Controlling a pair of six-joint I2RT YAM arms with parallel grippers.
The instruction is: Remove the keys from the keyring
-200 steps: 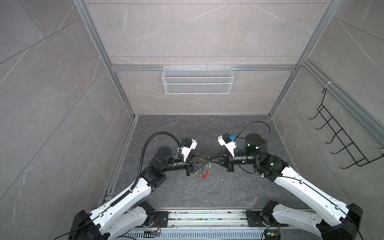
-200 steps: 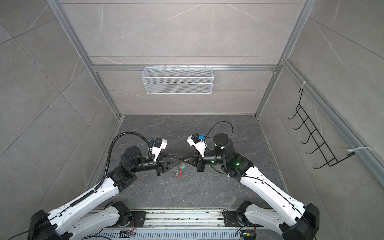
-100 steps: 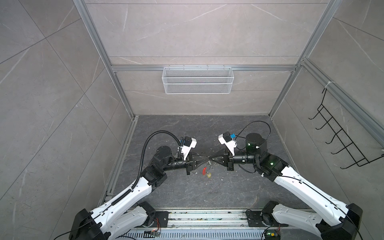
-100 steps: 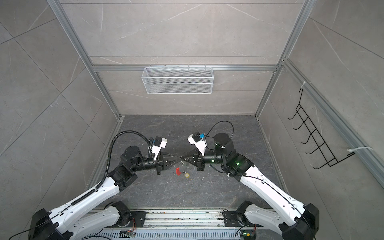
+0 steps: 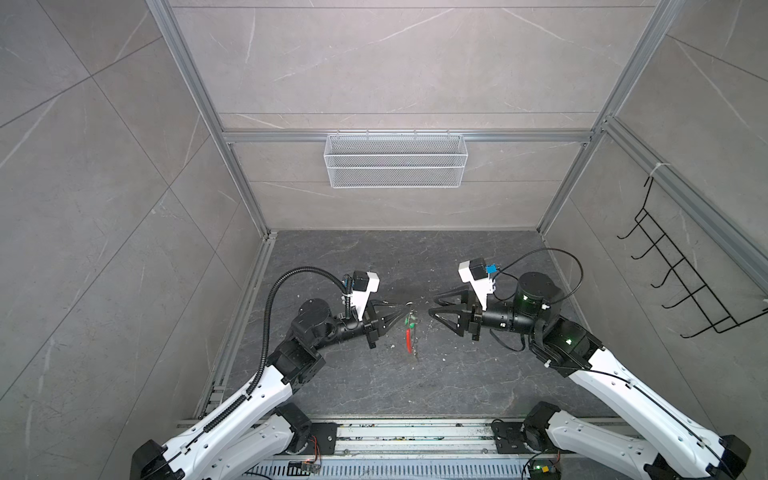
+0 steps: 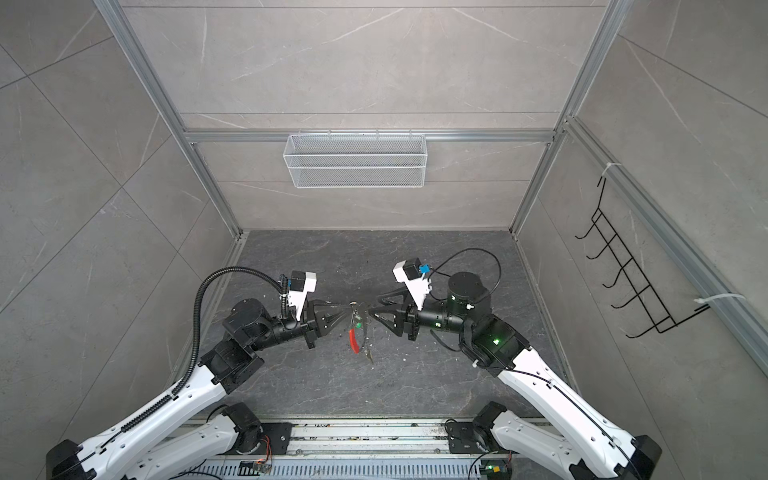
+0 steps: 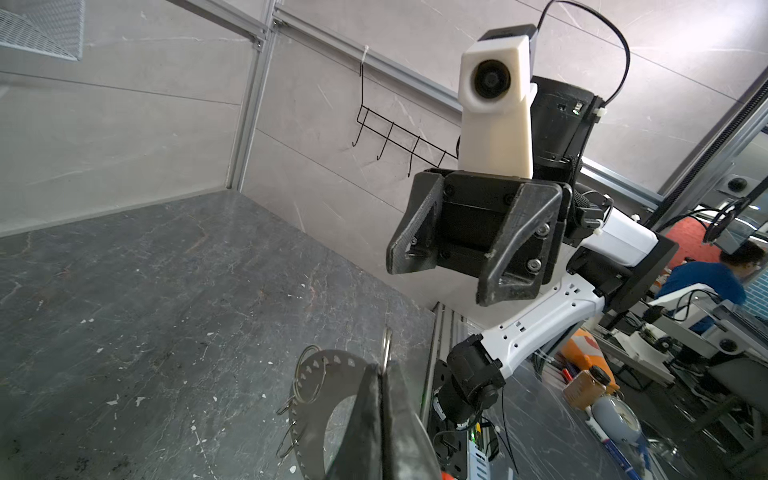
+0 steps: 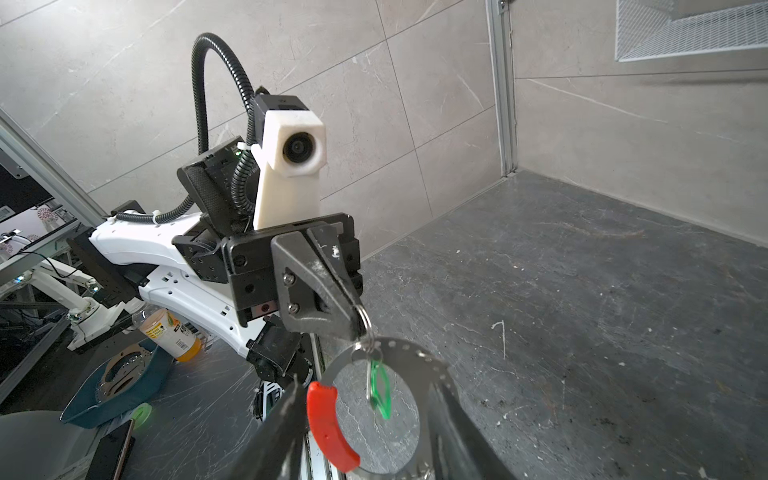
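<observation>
My left gripper point(image 5: 405, 318) point(image 7: 381, 399) is shut on a small wire split ring point(image 7: 387, 345) at the top of the keyring point(image 8: 415, 353). The keyring, a flat metal loop with a red sleeve point(image 5: 409, 338) point(image 8: 328, 424), hangs from it above the floor. A green key point(image 8: 380, 390) point(image 6: 356, 322) dangles inside the loop. Just right of it, my right gripper point(image 5: 432, 305) point(image 8: 370, 449) stands open and holds nothing; in its wrist view the loop hangs between its fingers. A small pale piece point(image 5: 415, 360) shows below the sleeve. I cannot tell whether it hangs or lies on the floor.
The dark stone floor point(image 5: 415, 257) is walled on three sides. A white wire basket point(image 5: 395, 160) hangs on the back wall and a black hook rack point(image 5: 681, 282) on the right wall. A rail point(image 5: 395, 434) runs along the front edge.
The right gripper has opened and drawn back to the right, away from the keyring. The left gripper has closed fully and now carries the keyring alone.
</observation>
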